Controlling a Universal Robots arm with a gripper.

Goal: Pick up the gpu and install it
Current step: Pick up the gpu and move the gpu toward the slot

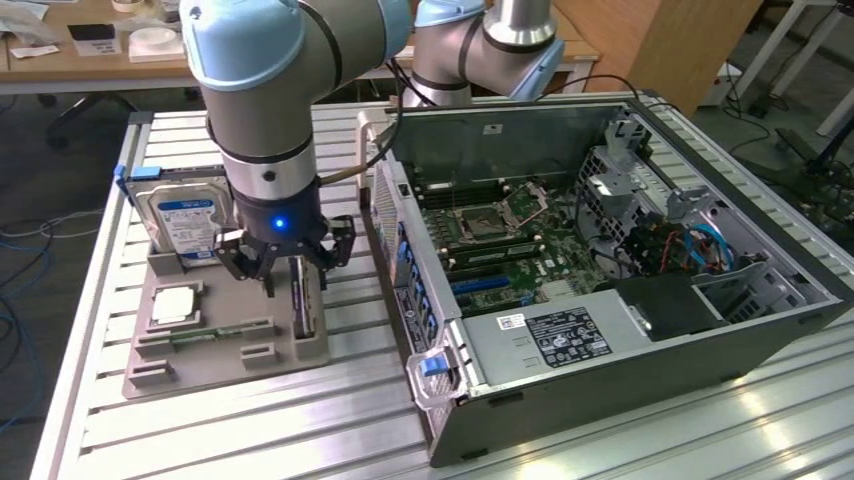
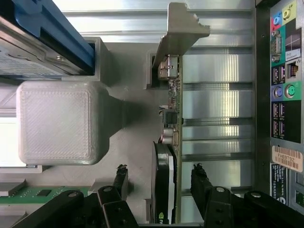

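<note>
On the slatted worktop, toward the exterior view's left: a grey holder, with a silver hard drive upright at its back and a green memory stick flat near its front. Further right, in the same holder: the gpu, on edge in a slot, metal bracket at one end. Just above the card: the gripper, spread wide, one finger on each side, neither touching. At the right: the open computer case, motherboard exposed.

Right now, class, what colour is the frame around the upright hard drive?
The hard drive's frame is blue, clearest in the wrist view.
</note>
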